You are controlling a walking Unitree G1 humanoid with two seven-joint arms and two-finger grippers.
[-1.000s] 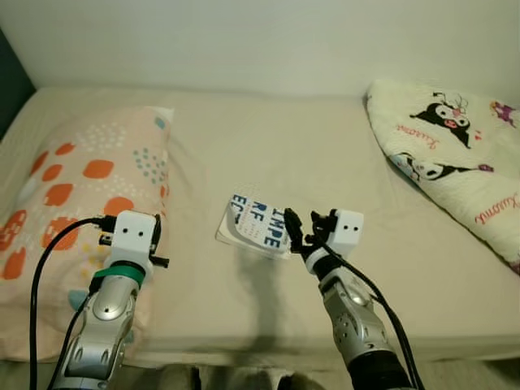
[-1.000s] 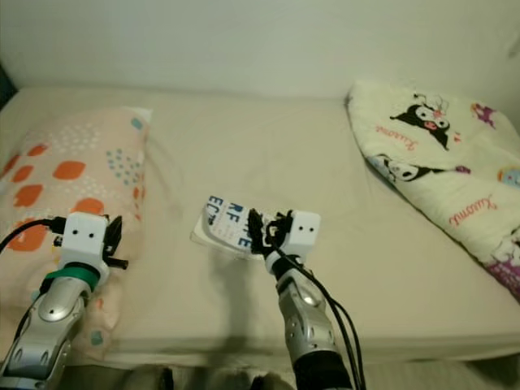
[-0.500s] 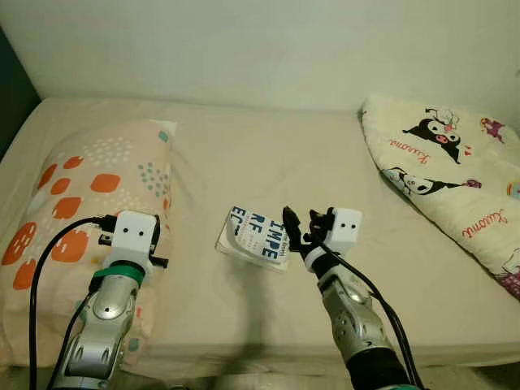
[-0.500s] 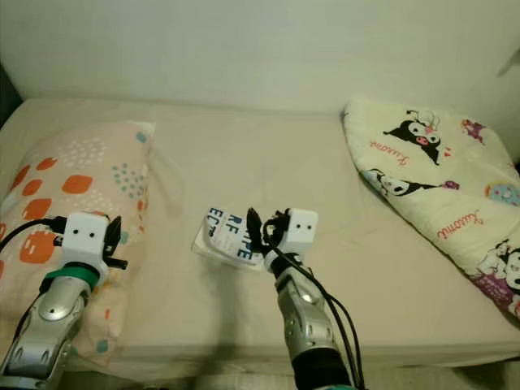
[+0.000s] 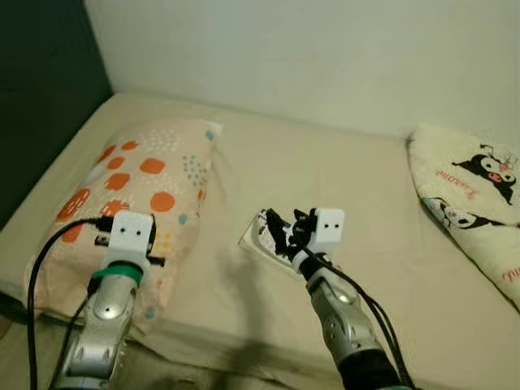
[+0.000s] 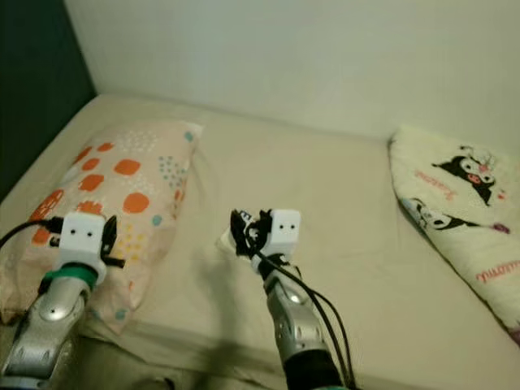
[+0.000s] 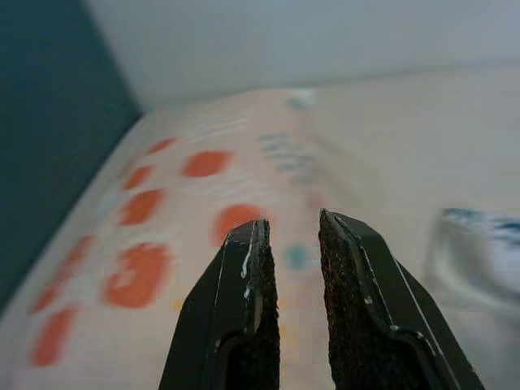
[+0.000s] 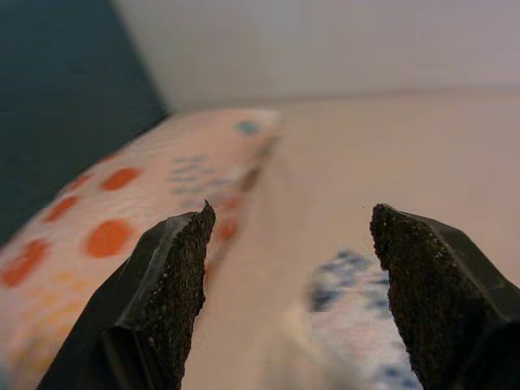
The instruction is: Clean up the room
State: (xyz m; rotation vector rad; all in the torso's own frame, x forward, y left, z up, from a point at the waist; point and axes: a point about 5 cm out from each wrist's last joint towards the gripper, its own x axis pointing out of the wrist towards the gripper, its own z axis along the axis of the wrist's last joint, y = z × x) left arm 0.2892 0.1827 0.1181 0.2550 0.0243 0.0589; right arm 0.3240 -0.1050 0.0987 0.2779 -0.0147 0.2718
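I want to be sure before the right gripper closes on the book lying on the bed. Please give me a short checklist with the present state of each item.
1. Right gripper open: ok, fingers wide apart.
2. Book in front of it: ok, lying on the bed.
3. Fingers around the book: cannot tell; it looks below them.
4. Left gripper away from the book: ok, over the pillow.
5. Blanket out of the way: ok.

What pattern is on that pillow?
The pillow is pale peach with orange blotches and small teal dots, clearest in the left eye view.
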